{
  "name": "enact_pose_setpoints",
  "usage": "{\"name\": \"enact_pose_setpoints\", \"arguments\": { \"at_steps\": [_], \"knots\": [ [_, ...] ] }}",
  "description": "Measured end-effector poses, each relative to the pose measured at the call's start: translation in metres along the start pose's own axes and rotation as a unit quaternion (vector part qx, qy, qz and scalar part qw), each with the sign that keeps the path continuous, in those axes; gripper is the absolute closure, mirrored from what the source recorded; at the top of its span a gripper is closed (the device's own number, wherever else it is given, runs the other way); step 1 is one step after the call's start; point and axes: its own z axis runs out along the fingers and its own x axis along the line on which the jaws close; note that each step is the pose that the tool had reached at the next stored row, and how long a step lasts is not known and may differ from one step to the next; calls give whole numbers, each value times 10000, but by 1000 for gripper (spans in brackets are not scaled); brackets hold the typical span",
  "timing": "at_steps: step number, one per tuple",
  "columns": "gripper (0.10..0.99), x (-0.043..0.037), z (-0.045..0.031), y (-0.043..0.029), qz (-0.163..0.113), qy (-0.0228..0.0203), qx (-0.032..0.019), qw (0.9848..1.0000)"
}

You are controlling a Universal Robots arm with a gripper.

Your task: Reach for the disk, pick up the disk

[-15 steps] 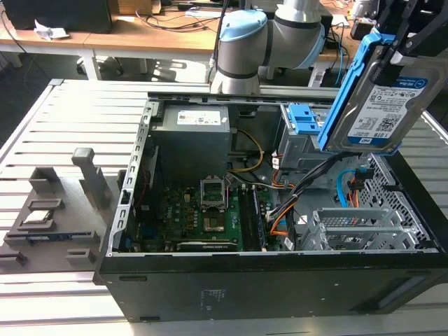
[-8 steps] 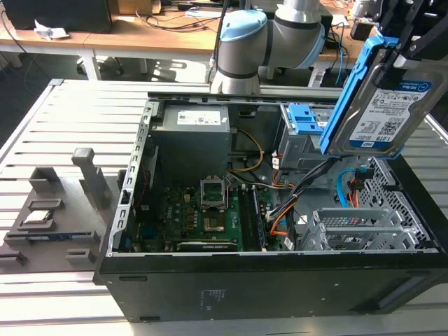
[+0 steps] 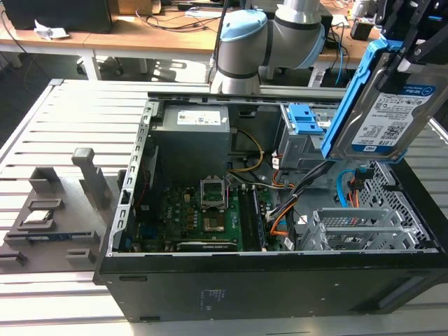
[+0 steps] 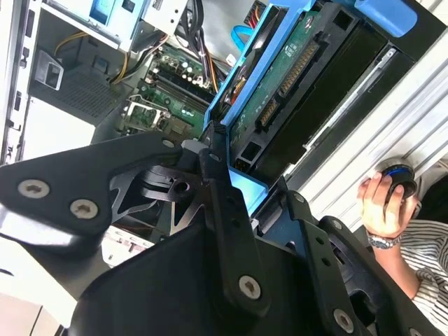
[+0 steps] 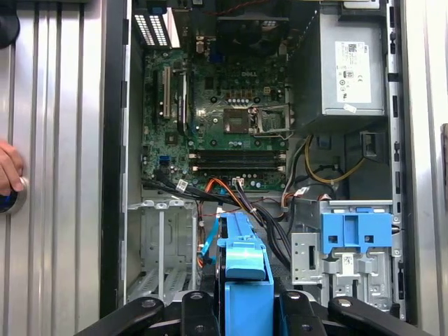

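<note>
The disk (image 3: 381, 115), a silver-grey hard drive with a white-and-blue label and a blue carrier frame, hangs tilted above the open computer case (image 3: 280, 280) at the exterior view's right. My gripper (image 3: 407, 52) is shut on its upper end. The second wrist view shows the disk's (image 4: 280, 77) green circuit-board side, clamped between my black fingers (image 4: 218, 185). In the first wrist view the disk (image 5: 245, 262) appears edge-on between the fingers (image 5: 194, 302), above the case's drive bay area.
Inside the case lie the motherboard (image 5: 231, 119), the power supply (image 3: 192, 133), loose cables and a bare blue caddy (image 5: 357, 231) in its bay. A grey fixture with a small silver chip (image 3: 38, 215) stands at the exterior view's left. A person's hand (image 4: 383, 203) rests beside the case.
</note>
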Motion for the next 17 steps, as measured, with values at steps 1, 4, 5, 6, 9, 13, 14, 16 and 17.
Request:
{"name": "enact_pose_setpoints", "arguments": {
  "at_steps": [1, 4, 5, 6, 9, 13, 14, 16, 17],
  "knots": [
    [722, 8, 0, 0, 0, 0, 0, 10000],
    [722, 49, 1, 0, 0, 1, 0, 10000],
    [722, 65, 0, -1, 0, 2, 0, 10000],
    [722, 74, 0, -1, 0, 2, 0, 10000],
    [722, 111, 1, -1, 0, 3, 0, 10000],
    [722, 167, 1, -2, 1, 4, 0, 10000],
    [722, 182, 1, -2, 0, 5, 0, 10000],
    [722, 204, 1, -2, 1, 7, 0, 10000],
    [722, 212, 1, -2, 0, 7, 0, 10000]
  ]
}}
